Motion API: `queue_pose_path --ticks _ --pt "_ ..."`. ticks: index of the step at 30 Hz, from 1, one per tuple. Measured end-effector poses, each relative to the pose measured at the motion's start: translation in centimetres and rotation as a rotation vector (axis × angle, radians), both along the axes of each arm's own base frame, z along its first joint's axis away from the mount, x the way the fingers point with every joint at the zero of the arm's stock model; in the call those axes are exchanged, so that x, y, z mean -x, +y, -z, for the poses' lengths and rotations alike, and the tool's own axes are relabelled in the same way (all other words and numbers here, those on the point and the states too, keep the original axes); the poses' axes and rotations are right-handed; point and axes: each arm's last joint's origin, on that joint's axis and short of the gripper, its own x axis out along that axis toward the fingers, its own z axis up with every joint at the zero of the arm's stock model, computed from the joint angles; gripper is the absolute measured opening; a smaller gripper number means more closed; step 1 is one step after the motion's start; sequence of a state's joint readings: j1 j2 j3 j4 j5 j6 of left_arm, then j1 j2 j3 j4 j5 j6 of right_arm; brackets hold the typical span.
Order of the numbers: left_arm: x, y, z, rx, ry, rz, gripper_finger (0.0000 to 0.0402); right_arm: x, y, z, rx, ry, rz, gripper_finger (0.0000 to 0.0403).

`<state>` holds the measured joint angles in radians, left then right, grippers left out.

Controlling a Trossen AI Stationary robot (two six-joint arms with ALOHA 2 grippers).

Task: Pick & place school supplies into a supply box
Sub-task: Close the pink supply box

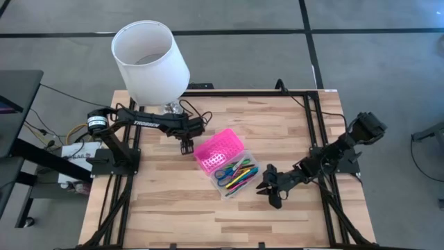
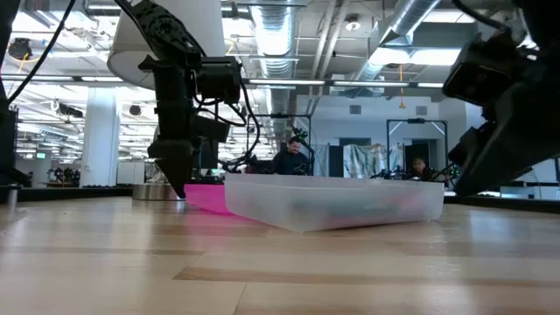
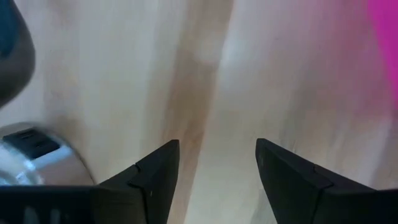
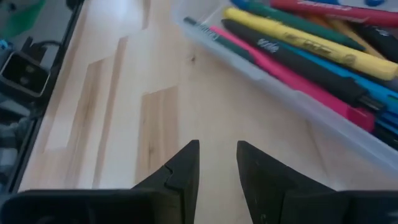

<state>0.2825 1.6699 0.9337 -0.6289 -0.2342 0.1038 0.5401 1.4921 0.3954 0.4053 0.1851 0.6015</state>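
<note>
Wooden plank worktop [image 1: 180,208] in a dark metal frame, grey floor around it; open hall with ceiling ducts and seated people beyond, seen in the low view

Supply box [image 1: 243,186]: clear base with pink lid [image 1: 217,151] folded open flat beside it, lying near the worktop's middle, set diagonally. Base holds the school supplies [image 1: 239,175]: pens and pencils in pink, yellow, green, blue and black, plus blue-handled scissors [image 1: 223,173]

Right end effector [image 1: 270,195]: low over the worktop just beside the clear base's outer corner, not touching it; fingers a narrow gap apart, nothing between them. Its wrist view shows the box wall and the pens close ahead

Left end effector [image 1: 186,147]: pointing down at the worktop just beside the pink lid's far edge; fingers [image 3: 155,180] spread wide, holding nothing

White lampshade [image 1: 149,61]: on a metal base at the worktop's rear edge, behind the left arm
</note>
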Motion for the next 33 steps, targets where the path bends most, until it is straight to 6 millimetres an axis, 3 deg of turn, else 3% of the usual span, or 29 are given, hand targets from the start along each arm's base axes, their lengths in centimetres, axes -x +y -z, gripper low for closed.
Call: queue_pose_path --ticks 7,17,24,33 --pt "-0.1 -0.4 0.1 0.123 -0.014 0.157 0.0208 -0.2 -0.3 0.0 -0.04 0.012 0.048 0.01" --pt "-0.6 -0.3 0.0 0.093 -0.045 0.246 0.0208 0.7 1.4 0.8 0.012 0.009 0.024 0.01" --pt "-1.0 -0.1 -0.2 0.059 -0.08 0.257 0.0208 -0.4 0.7 2.3 0.003 0.059 0.04 0.01" --pt "-1.2 0.2 -0.3 0.042 -0.098 0.269 0.0208 -1.4 0.5 2.3 -0.006 0.064 0.038 0.01"
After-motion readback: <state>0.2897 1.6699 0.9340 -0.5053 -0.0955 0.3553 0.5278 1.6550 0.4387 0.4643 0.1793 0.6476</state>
